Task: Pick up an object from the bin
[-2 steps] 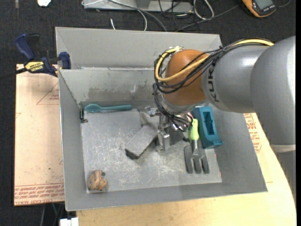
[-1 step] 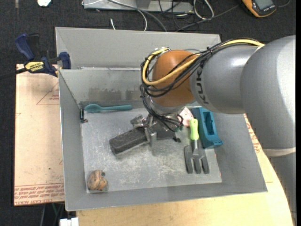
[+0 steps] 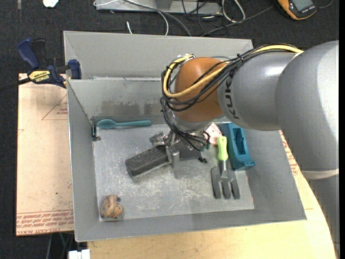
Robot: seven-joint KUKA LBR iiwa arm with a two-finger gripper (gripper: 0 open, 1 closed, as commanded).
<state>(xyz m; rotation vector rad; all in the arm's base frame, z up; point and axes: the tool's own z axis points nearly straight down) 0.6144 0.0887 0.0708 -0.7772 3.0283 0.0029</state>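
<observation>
1. Task thing: dark grey oblong block (image 3: 144, 162), lying flat mid-bin and angled, its left end lower. The gripper (image 3: 172, 151) sits about the block's middle, touching or just above it; can't tell which.
2. Gripper state: can't tell if wide or narrow, since the wrist & cables crowd it. Nothing is seen held.
3. Risk, off-centre grab: the gripper is near the block's middle, not its end. If lifted from an end instead, the long free part could swing down & slip out.
4. Risk, push instead of pick: if it comes down on the block's top face rather than astride it, the block prob. skids left across the bare floor.
5. Risk, neighbours: the green-handled fork (image 3: 222, 171) lies near on the right, w/ a blue plastic piece (image 3: 239, 144) just beside it & a pink-white item (image 3: 213, 129) under the wrist. A drift right could snag these.
6. Room: there is open floor left of & below the block. A brown lump (image 3: 111, 207) in the near-left corner & a teal spoon (image 3: 123, 124) along the back wall are both well apart from it.
7. Edges: the bin (image 3: 81, 144) walls slope & are well clear of the block on all sides. A straight-up lift looks free, while the bulky arm covers the right side.
</observation>
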